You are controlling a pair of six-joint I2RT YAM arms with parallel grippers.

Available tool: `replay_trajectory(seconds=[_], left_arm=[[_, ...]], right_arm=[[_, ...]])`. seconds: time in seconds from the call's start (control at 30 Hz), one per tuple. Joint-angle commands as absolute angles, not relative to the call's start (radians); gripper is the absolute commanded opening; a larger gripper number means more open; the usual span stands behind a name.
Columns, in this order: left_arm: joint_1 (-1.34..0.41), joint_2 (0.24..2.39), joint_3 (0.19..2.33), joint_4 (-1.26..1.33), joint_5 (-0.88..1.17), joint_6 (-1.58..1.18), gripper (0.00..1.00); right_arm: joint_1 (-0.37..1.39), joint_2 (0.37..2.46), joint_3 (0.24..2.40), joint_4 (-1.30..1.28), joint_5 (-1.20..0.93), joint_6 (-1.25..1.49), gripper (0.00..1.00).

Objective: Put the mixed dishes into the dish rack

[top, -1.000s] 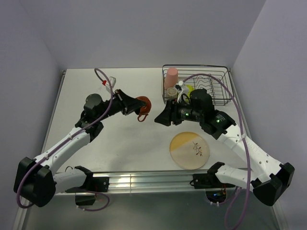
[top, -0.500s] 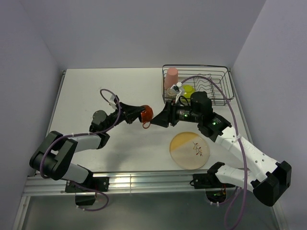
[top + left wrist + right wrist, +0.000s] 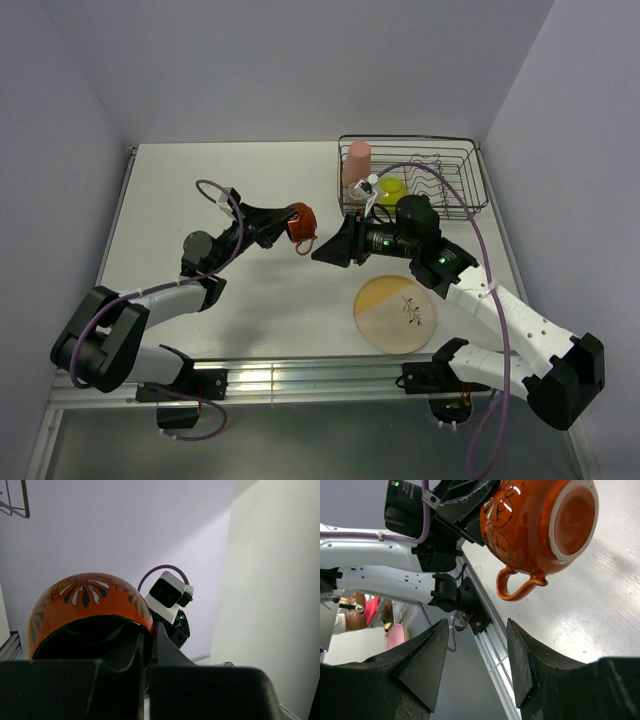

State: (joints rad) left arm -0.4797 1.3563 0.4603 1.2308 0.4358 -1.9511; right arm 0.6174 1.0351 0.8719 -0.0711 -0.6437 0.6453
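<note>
My left gripper [image 3: 285, 222] is shut on the rim of the small orange mug [image 3: 301, 222] and holds it above the table's middle, tipped on its side. In the left wrist view the mug [image 3: 90, 605] fills the lower left, with one finger inside its dark mouth. The right gripper [image 3: 326, 250] stands open just right of the mug and does not touch it. From the right wrist, the mug's base and handle [image 3: 520, 582] hang above the open jaws [image 3: 477, 645]. The dish rack [image 3: 455, 175] at the back right holds the pink tumbler [image 3: 357, 160] and lime-green bowl [image 3: 392, 188]. The pale-yellow plate [image 3: 397, 313] lies flat near the front.
The two arms meet nose to nose over the table's centre. A metal rail [image 3: 300, 378] runs along the near edge. Purple cables [image 3: 215, 215] loop above both arms. Grey walls close in the table at the back and on both sides.
The left arm has folded lower while keeping the mug in the air near the same spot. The right gripper has edged left toward the mug and its jaws have narrowed a little.
</note>
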Motion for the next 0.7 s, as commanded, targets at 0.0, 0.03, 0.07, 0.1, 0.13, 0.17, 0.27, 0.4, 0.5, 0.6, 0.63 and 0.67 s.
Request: replay_trajectory(seconds=[0.0,0.03,0.07,0.1,0.13,0.17,0.27,0.4,0.5,0.6,0.63,0.67], left_arm=[[-0.486,1.318,0.517,1.853,0.406,-1.965,0.0],[-0.488,1.318,0.52,1.848,0.403,-1.967,0.0],[-0.489,1.319,0.52,1.855,0.4,-1.97,0.0],[-0.491,1.319,0.522,1.855,0.397,-1.97,0.0],[-0.492,1.318,0.523,1.855,0.396,-1.967,0.0],[-0.492,1.316,0.526,1.852,0.397,-1.967,0.0],[-0.495,1.313,0.529,1.852,0.39,-1.968,0.0],[-0.495,1.301,0.541,1.848,0.39,-1.971,0.0],[-0.495,1.296,0.545,1.842,0.39,-1.971,0.0],[-0.495,1.289,0.549,1.839,0.391,-1.971,0.0],[-0.495,1.289,0.554,1.829,0.396,-1.97,0.0],[-0.495,1.289,0.557,1.824,0.4,-1.968,0.0]], right_arm=[[0.612,1.038,0.865,0.032,-0.676,0.673,0.57],[0.612,1.04,0.862,0.038,-0.678,0.679,0.57],[0.612,1.042,0.859,0.058,-0.678,0.686,0.57],[0.612,1.043,0.853,0.077,-0.681,0.692,0.56],[0.612,1.043,0.838,0.099,-0.684,0.707,0.56],[0.614,1.043,0.83,0.144,-0.686,0.716,0.56],[0.612,1.055,0.818,0.178,-0.689,0.733,0.54],[0.612,1.066,0.801,0.222,-0.695,0.755,0.53],[0.614,1.078,0.799,0.235,-0.698,0.767,0.52],[0.612,1.081,0.798,0.245,-0.698,0.779,0.52],[0.612,1.081,0.799,0.247,-0.696,0.779,0.52],[0.612,1.081,0.801,0.247,-0.696,0.779,0.52]])
